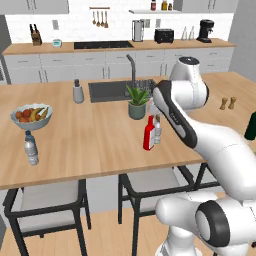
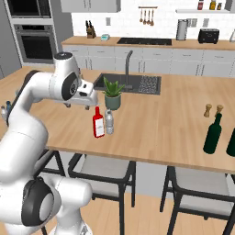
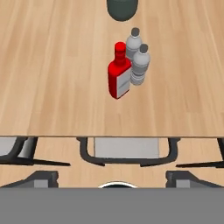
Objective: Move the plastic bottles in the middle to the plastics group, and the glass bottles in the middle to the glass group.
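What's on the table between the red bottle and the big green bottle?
A clear plastic bottle: in the right base view, it stands between the red bottle and the green bottle.

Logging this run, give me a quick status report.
Gripper raised over the counter, holding nothing; open or shut unclear. Red bottle and two clear bottles in the middle, unsorted. Plant pot just behind them.

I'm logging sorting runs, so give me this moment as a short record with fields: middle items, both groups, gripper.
middle cluster: red bottle and two clear plastic bottles, close together on the island counter, near its front edge
nearby: potted plant just behind the cluster
plastics group: blue-capped bottle, by the fruit bowl
glass group: two dark green bottles, near the shakers
gripper: state cannot be told
sorted so far: nothing
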